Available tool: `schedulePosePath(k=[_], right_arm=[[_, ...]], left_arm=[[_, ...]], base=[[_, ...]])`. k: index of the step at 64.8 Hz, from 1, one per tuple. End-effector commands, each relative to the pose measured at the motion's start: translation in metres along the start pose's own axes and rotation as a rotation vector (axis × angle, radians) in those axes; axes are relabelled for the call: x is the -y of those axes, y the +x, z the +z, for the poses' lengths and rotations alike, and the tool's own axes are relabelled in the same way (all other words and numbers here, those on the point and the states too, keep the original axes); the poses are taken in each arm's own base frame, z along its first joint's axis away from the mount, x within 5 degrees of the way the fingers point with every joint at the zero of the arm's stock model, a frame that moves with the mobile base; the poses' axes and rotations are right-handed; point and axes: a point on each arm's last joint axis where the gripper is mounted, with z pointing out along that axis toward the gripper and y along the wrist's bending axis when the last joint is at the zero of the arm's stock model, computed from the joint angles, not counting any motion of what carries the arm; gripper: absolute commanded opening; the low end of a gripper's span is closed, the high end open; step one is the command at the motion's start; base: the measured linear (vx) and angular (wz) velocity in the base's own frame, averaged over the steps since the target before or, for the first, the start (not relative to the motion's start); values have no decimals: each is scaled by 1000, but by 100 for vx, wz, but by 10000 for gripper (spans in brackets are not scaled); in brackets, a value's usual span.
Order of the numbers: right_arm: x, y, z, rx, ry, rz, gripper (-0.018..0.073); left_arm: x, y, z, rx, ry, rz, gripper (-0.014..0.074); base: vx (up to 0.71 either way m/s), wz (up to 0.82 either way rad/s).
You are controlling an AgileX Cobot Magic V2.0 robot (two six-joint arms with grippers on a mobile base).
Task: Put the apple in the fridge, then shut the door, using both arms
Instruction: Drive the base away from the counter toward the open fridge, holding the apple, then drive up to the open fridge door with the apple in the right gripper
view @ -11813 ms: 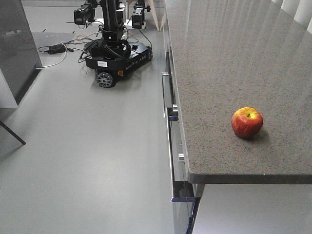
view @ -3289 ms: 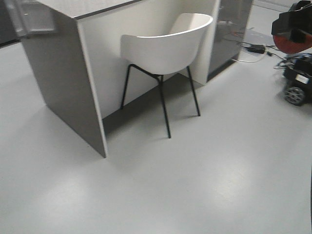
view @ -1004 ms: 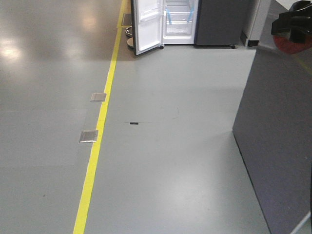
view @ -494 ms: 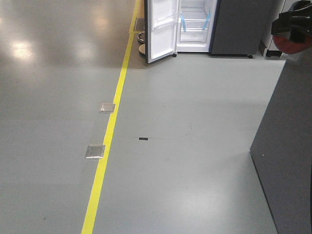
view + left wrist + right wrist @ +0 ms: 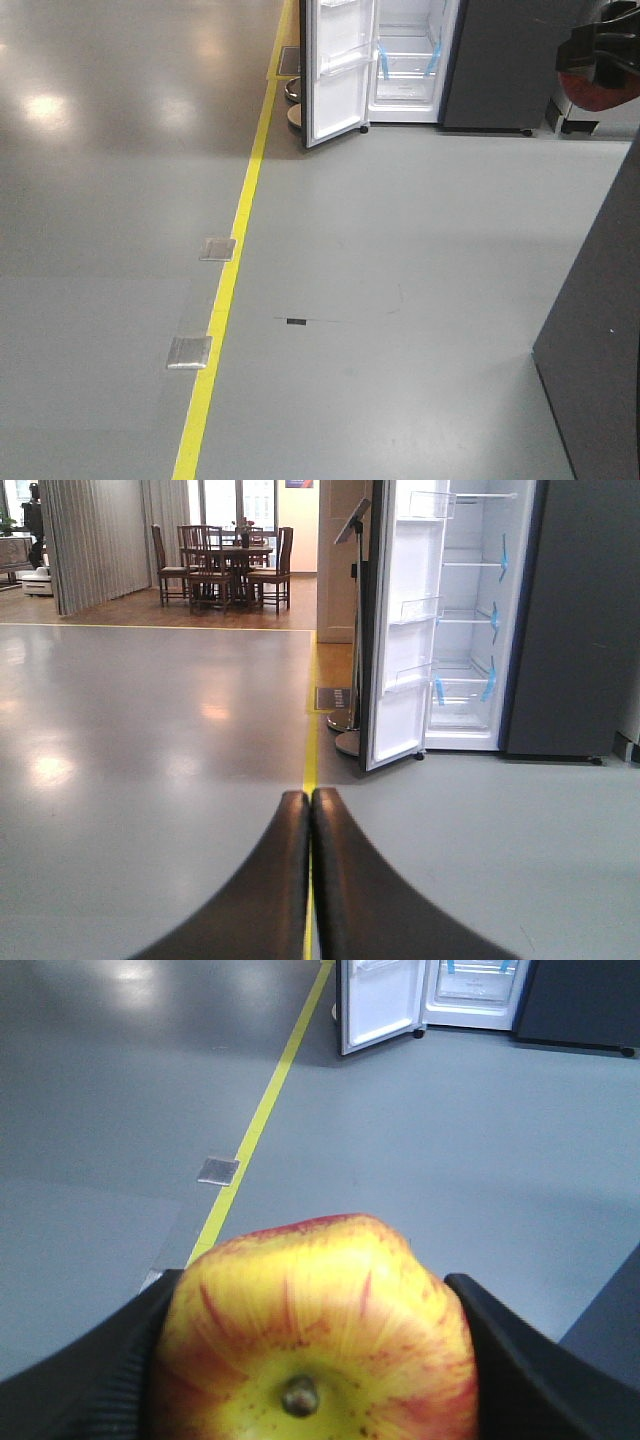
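Apple (image 5: 315, 1320) gripped by the right gripper (image 5: 315, 1360), fridge (image 5: 470, 630) well ahead
The right gripper's fingers press either side of the apple, stem end facing the wrist camera. The left gripper (image 5: 310, 815) has its fingers pressed together on nothing. Across the grey floor (image 5: 400, 250) the fridge's door (image 5: 400, 650) stands wide open.

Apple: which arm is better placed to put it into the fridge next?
Right. The right hand is shut on the apple, while the left hand is closed and empty. The fridge stands ahead with its door open.
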Motion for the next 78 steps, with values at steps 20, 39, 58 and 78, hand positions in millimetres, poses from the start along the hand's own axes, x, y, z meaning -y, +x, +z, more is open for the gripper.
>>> schedulePosePath(k=[20, 39, 58, 78], right_arm=[[-1, -17, -19, 136, 7, 2, -8], [-1, -17, -19, 136, 7, 2, -8], [-1, -17, -19, 136, 7, 2, -8], [-1, -17, -19, 136, 7, 2, -8]], left_arm=[[0, 2, 0, 57, 4, -7, -6], [0, 2, 0, 57, 4, -7, -6], [0, 2, 0, 57, 4, -7, -6], [0, 2, 0, 57, 4, -7, -6]], base=[[33, 4], [33, 6], [32, 3], [31, 0]])
